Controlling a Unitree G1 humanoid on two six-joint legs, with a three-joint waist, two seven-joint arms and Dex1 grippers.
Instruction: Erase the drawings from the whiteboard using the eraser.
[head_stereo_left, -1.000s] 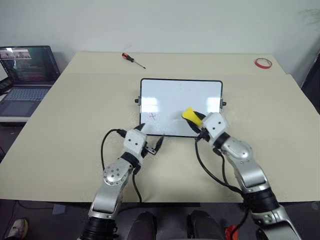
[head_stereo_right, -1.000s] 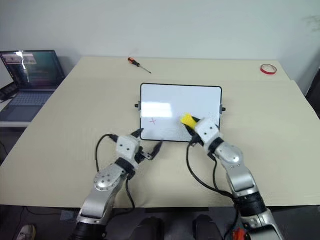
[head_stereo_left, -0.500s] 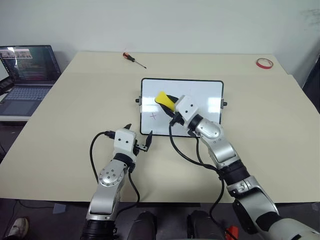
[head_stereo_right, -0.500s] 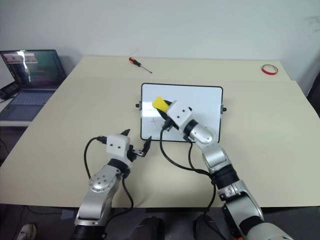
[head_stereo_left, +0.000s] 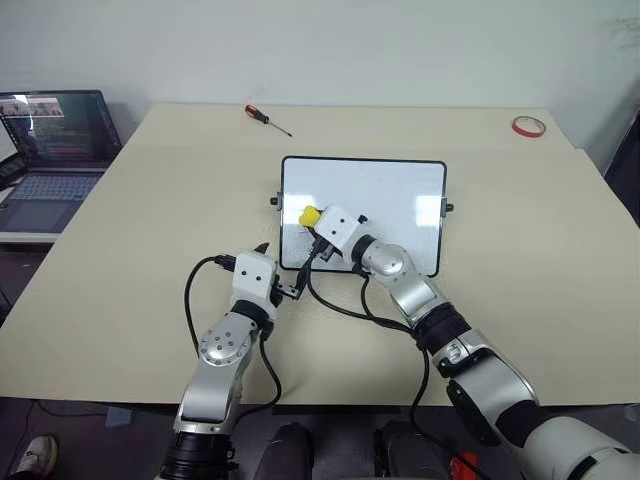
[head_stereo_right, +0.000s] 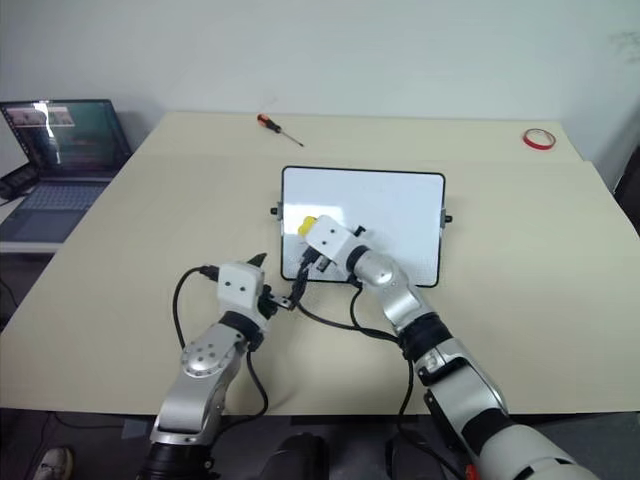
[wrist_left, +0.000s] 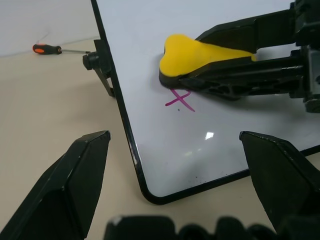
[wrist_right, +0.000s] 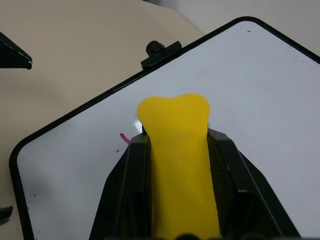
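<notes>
The whiteboard (head_stereo_left: 390, 195) lies flat at the table's middle. My right gripper (head_stereo_left: 316, 222) is shut on the yellow eraser (head_stereo_left: 309, 215), reaching over the board's left part. The eraser's tip (wrist_left: 182, 52) rests on the white surface right beside a small red plus mark (wrist_left: 180, 99), one of the drawings. A sliver of that mark (wrist_right: 124, 138) peeks out beside the eraser (wrist_right: 177, 160) in the right wrist view. My left gripper (head_stereo_left: 280, 272) stands open at the board's near left corner (wrist_left: 150, 192), with nothing between its fingers.
A screwdriver (head_stereo_left: 266, 118) lies at the table's far side, a red tape ring (head_stereo_left: 527, 126) at the far right corner. An open laptop (head_stereo_left: 55, 140) stands on a side table to the left. Small black knobs (head_stereo_left: 274, 201) stick out from the board's short sides.
My right gripper carried the eraser leftwards across the board, from its near right part to beside the plus mark. The left gripper stayed at the board's near left corner.
</notes>
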